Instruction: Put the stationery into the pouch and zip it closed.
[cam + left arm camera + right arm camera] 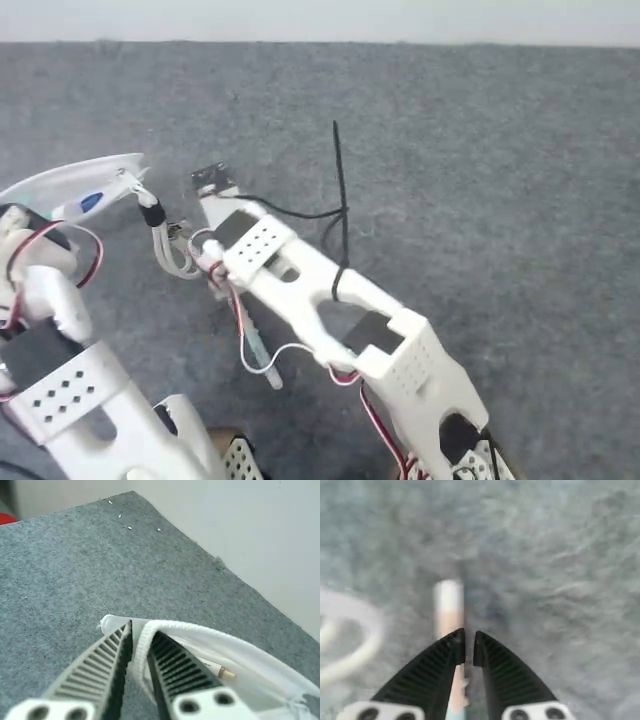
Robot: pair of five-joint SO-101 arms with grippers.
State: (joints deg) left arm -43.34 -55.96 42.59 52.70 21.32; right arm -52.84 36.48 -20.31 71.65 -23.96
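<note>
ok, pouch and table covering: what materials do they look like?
Pouch: white and matte, probably soft fabric or coated textile. Its rim bends in a curve and carries a ribbed zipper tape. Table covering: grey felt or low-pile carpet, judging by the fuzzy, fibrous, mottled surface.

You've got two white plastic arms: left arm (70,395) at 7 o'clock in the high view, right arm (300,275) from 5 o'clock. Hole grids (257,243) dot the flat plates. Red, white and black wires (236,305) sit at the joints, plus one thin black cable (340,190). Left fingers (172,667) and right fingers (432,667) are black and ribbed, with white screw-holed bases (200,705).
</note>
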